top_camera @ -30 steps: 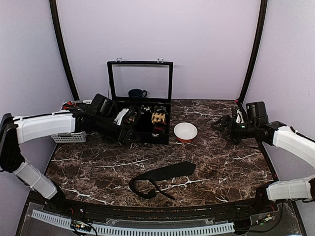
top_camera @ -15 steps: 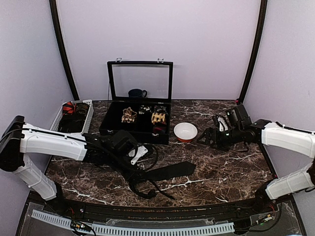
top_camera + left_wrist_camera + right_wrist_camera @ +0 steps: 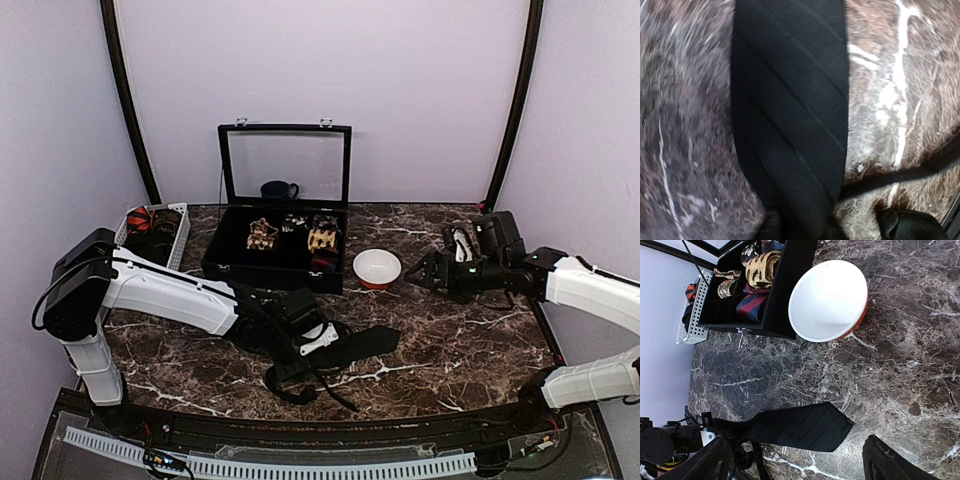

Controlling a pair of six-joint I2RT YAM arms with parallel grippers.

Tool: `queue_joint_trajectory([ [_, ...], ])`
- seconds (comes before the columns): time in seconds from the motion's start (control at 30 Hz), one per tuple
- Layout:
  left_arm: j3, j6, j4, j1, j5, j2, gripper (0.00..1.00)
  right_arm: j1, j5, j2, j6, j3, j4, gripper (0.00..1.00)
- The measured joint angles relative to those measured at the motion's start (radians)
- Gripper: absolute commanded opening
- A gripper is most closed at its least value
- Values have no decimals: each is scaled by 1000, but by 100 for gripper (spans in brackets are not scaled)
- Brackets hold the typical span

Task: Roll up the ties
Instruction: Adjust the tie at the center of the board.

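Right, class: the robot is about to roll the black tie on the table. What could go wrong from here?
1. The left gripper sits mid-length on the black tie, not at an end; pinching there may bunch it.
2. The tie's tail lies looped near the front edge of the table and could snag.
3. The right gripper hangs near the bowl and might knock it.
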Motion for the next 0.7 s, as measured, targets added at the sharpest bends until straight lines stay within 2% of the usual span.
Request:
queue_joint_trajectory([
  [0.03, 11, 7, -5, -5, -8, 5, 0, -1, 0, -7, 3, -4, 5, 92],
  [0.17, 53, 37, -36, -5, 48, 14, 0, -12, -3, -21, 15, -13, 19, 92],
  [0.4, 146, -11, -13, 44, 481, -6, 0, -71, -39, -32, 19, -13, 31, 92],
  [0.5, 122, -100, 92, 149, 773, -14, 0, -103, -60, -37, 19, -13, 32, 91],
  [0.57, 101, -157, 148, 229, 896, -3, 0, -114, -73, -35, 19, -13, 31, 90],
  [0.63, 114, -170, 140, 294, 952, 32, 1, -119, -84, -30, 18, -13, 31, 89],
  [0.7, 149, -168, 110, 308, 961, 87, 6, -119, -93, -17, 17, -13, 30, 88],
])
